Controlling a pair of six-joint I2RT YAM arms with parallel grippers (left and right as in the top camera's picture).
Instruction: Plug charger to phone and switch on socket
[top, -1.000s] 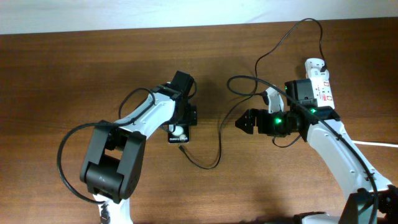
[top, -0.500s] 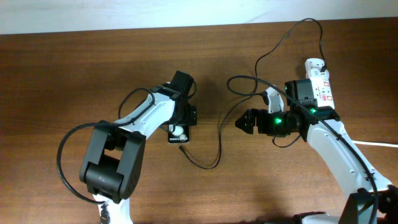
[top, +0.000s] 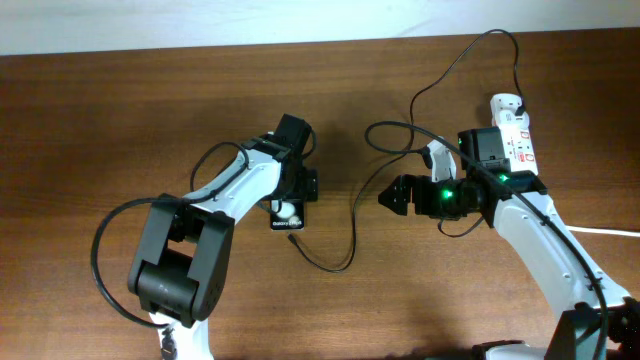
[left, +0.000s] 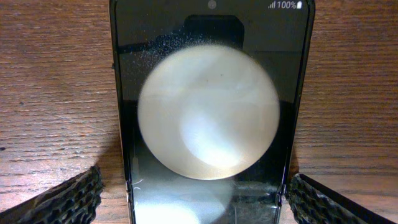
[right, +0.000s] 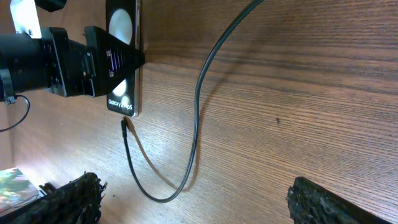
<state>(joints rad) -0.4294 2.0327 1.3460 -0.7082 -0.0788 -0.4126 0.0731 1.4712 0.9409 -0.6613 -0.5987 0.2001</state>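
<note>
The phone lies flat on the wooden table, its screen lit with a large white round shape on it in the left wrist view. My left gripper is open and straddles the phone; the right finger is at its edge and a small gap shows on the left. The charger cable loops from a black plug in the socket down to a connector tip, which lies free just below the phone's end. My right gripper is open and empty, over the cable loop.
The socket's thick white cord runs off the right edge. The table's far edge meets a white wall at the top. Bare wood lies to the left and along the front.
</note>
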